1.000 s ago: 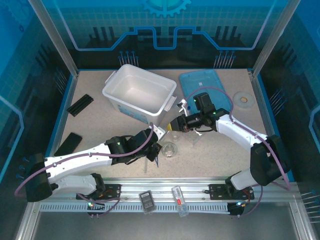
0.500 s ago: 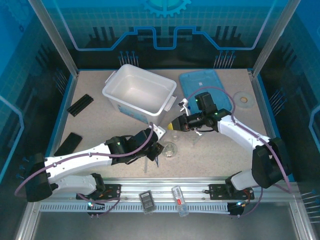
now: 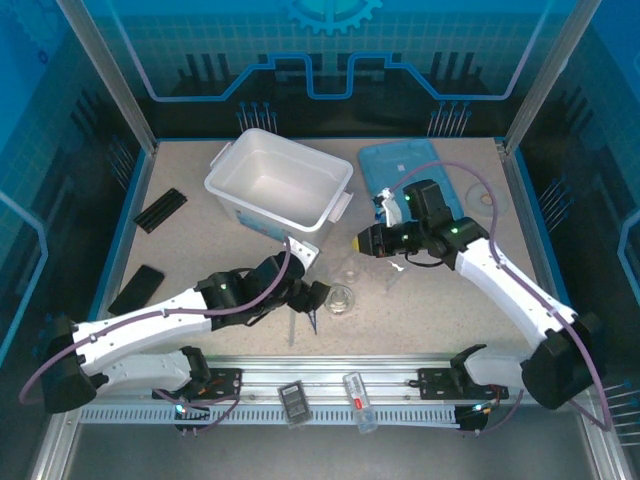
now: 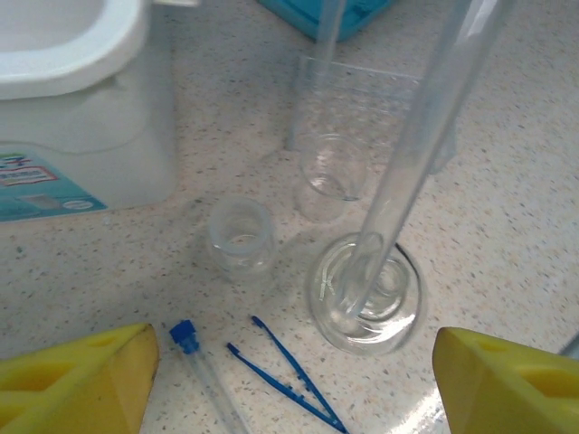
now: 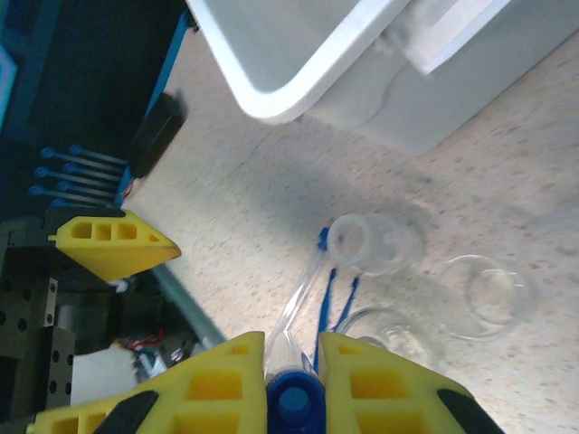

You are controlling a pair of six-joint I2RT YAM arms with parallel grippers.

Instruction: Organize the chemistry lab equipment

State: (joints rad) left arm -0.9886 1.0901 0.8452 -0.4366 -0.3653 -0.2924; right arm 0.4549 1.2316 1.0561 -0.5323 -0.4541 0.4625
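Plainly, the right end effector (image 5: 291, 344) is pinching a blue-capped tube (image 5: 305, 303) near its cap, with the yellow fingers pressed against the tube's sides. In the left wrist view this tube slants down. Its lower end hangs in the air above the table, only overlapping the round glass dish (image 4: 398, 312) in that view. The left end effector (image 4: 289, 362) hangs above the worktop (image 4: 516, 208) with its fingers spread wide, gripping nothing. Below it the dark blue tweezers (image 4: 317, 409) and a second tube (image 4: 206, 375) lie just beside the dish. The clear rack (image 4: 380, 95) stands behind the dish. The white bin (image 3: 278, 186) sits farther back, with its light-blue lid (image 3: 405, 165) beside it.
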